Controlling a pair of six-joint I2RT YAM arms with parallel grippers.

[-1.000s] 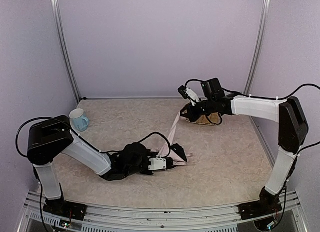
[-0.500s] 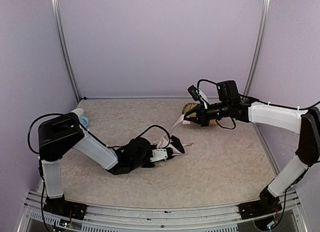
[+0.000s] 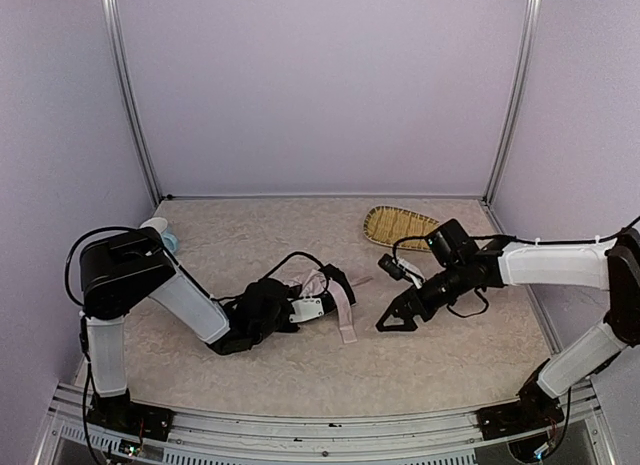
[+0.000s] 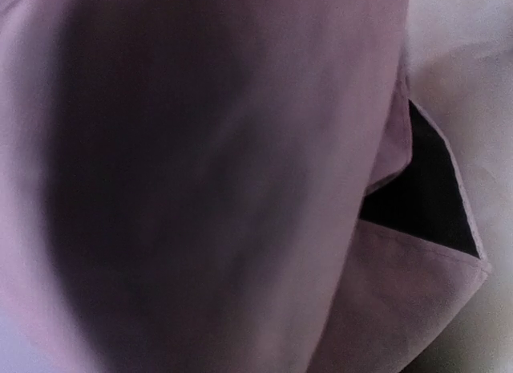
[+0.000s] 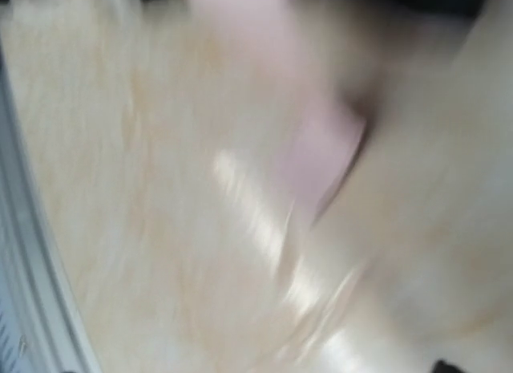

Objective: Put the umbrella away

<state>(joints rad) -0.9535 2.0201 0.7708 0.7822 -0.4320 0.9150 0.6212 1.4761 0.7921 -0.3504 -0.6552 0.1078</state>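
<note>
The umbrella point(image 3: 325, 285) lies crumpled on the table's middle, pale pink with black lining showing, and a pink strap point(image 3: 345, 323) trails toward the front. My left gripper point(image 3: 305, 307) lies low against its left side, shut on the umbrella; its jaws are buried in the cloth. Pink canopy point(image 4: 240, 148) fills the left wrist view, with a wedge of black lining point(image 4: 425, 204) at the right, and no fingers show. My right gripper point(image 3: 397, 323) hangs open just right of the umbrella, holding nothing. The right wrist view is blurred: pale table and a pink strip point(image 5: 321, 148).
A woven bamboo tray point(image 3: 398, 225) lies at the back right, behind the right forearm. A pale blue cup point(image 3: 160, 230) stands at the back left, partly hidden by the left arm's elbow. Purple walls close in the table on three sides.
My right gripper let go of the pink cloth it held up near the tray, opened, and swung forward and down. The cloth dropped onto the table. The left gripper nudged the umbrella slightly back.
</note>
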